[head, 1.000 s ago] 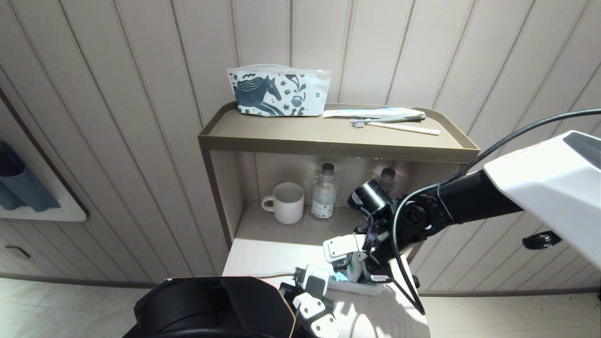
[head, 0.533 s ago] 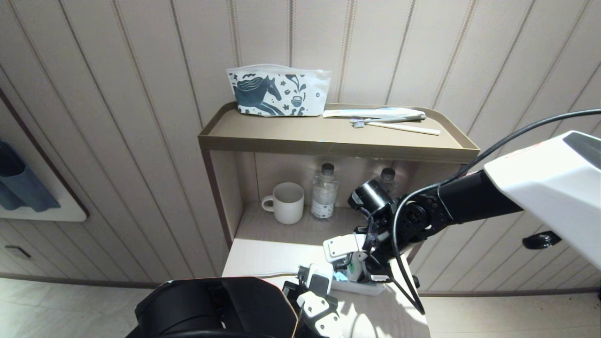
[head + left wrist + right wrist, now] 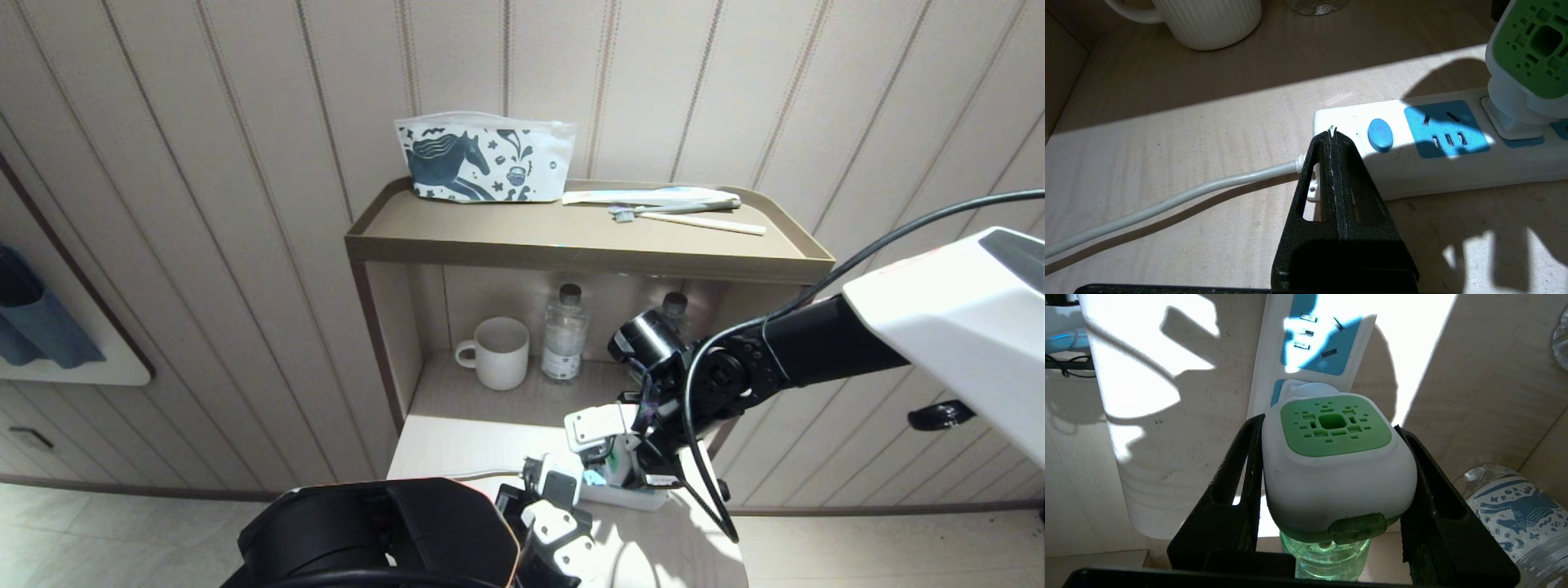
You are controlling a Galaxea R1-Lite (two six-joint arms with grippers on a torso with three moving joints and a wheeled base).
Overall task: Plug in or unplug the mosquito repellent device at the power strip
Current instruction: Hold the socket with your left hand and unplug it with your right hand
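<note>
Striped wall panelling backed a brown two-tier shelf unit (image 3: 588, 245), with a pale wooden table (image 3: 457, 449) standing in patchy sunlight in front of it. On the upper tier lay a horse-print pouch (image 3: 482, 159) and toothbrushes (image 3: 686, 214); the lower bay held a ribbed white mug (image 3: 500, 351) and two clear water bottles (image 3: 563, 335).

The power strip (image 3: 1453, 163) lay flat on the table, its white cord (image 3: 1167, 200) trailing away from the switch end. The mosquito repellent device (image 3: 1333, 465) stood at the second socket along from the blue switch button (image 3: 1380, 134), its plug base seated against the socket face. Whether the pins were fully home could not be confirmed.

The right gripper (image 3: 1331, 477) was clamped on the white-and-green head of the device, one finger against each side. The left gripper (image 3: 1333, 136) had its fingers pressed together, holding nothing, with its tips resting at the switch end of the strip beside the cord entry; contact looked likely but was not certain. Judged from this, it was placed to brace the strip.

Assessment: grasp secured, strip apparently steadied, device at the socket. If unplugging was intended, the pull remained outstanding. If plugging in, insertion appeared complete or nearly so, with release and withdrawal of both arms remaining.
</note>
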